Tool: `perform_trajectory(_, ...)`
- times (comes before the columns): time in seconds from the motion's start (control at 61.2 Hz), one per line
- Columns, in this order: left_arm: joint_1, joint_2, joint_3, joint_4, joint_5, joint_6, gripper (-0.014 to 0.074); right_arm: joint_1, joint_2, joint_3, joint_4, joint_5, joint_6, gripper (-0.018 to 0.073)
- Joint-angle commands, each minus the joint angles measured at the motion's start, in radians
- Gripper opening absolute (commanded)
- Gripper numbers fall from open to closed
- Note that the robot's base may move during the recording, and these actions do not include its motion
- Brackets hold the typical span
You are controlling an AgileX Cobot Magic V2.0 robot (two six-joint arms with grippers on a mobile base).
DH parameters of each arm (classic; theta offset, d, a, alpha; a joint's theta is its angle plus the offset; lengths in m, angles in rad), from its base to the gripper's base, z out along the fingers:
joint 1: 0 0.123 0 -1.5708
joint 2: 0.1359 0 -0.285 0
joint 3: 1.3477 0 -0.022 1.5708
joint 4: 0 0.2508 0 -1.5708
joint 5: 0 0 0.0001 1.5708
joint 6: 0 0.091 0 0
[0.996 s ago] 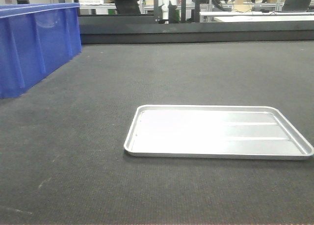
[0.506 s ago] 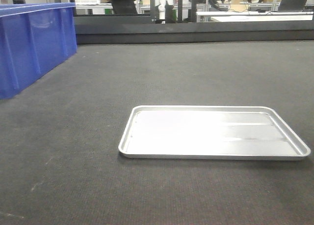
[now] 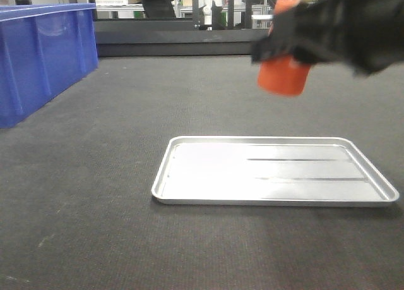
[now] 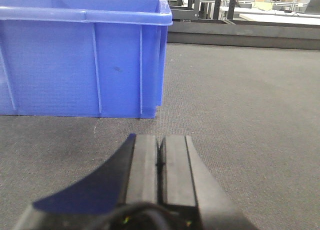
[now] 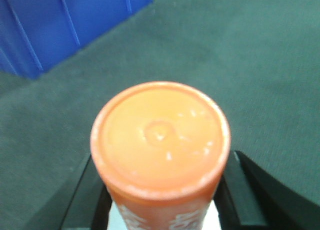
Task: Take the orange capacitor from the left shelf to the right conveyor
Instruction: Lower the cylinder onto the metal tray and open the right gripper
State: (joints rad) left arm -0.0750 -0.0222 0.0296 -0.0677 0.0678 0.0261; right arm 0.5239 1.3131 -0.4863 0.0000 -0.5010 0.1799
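Change: right gripper [image 3: 291,42] newly entered at upper right, with the orange capacitor [image 3: 282,76] clamped between its jaws, airborne. Below it: silver tray [image 3: 165,187] on right conveyor [image 3: 95,176]. Left gripper [image 4: 159,160]: jaws pressed together, empty. Status: pickup done; lowering and release outstanding.

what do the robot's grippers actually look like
Both are black. The left gripper has two flat, rectangular fingers with straight edges on a wider base whose glossy flank shows a blue sheen. The right gripper looks bulky and matte, blurred in the front view; its fingers are plain black slabs. No markings show on either.
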Motion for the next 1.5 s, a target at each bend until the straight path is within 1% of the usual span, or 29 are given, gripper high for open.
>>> perform_trajectory(0.0,-0.006,-0.005,0.026,-0.005,-0.088,-0.002,-0.0125,-0.006,0.037,-0.034,-0.009,-0.148,-0.027,0.0051)
perform_trajectory(0.147,-0.006,-0.005,0.026,-0.005,-0.088,-0.002,-0.0125,-0.006,0.093,-0.034,-0.01,-0.156,-0.046,0.0064)
perform_trajectory(0.229,-0.006,-0.005,0.026,-0.005,-0.088,-0.002,-0.0125,-0.004,0.113,-0.034,-0.011,-0.15,-0.046,0.0111)
perform_trajectory(0.441,-0.006,-0.005,0.026,-0.005,-0.088,-0.002,-0.0125,-0.004,0.157,-0.034,-0.011,-0.154,-0.046,0.0279)
perform_trajectory(0.555,-0.006,-0.005,0.026,-0.005,-0.088,-0.002,-0.0125,-0.004,0.161,-0.034,-0.011,-0.154,-0.046,0.042)
perform_trajectory(0.653,-0.006,-0.005,0.026,-0.005,-0.088,-0.002,-0.0125,-0.004,0.161,-0.034,-0.011,-0.155,-0.046,0.0524)
perform_trajectory(0.751,-0.006,-0.005,0.026,-0.005,-0.088,-0.002,-0.0125,-0.004,0.161,-0.034,-0.011,-0.153,-0.045,0.0588)
perform_trajectory(0.816,-0.006,-0.005,0.026,-0.005,-0.088,-0.002,-0.0125,-0.004,0.161,-0.034,-0.011,-0.149,-0.045,0.0605)
perform_trajectory(1.11,-0.006,-0.005,0.026,-0.005,-0.088,-0.002,-0.0125,-0.004,0.136,-0.034,-0.011,-0.162,-0.023,0.0606)
perform_trajectory(1.306,-0.006,-0.005,0.026,-0.005,-0.088,-0.002,-0.0125,-0.004,0.056,-0.034,-0.011,-0.181,-0.023,0.0606)
perform_trajectory(1.486,-0.006,-0.005,0.026,-0.005,-0.088,-0.002,-0.0125,-0.004,-0.047,-0.034,-0.011,-0.15,-0.023,0.0604)
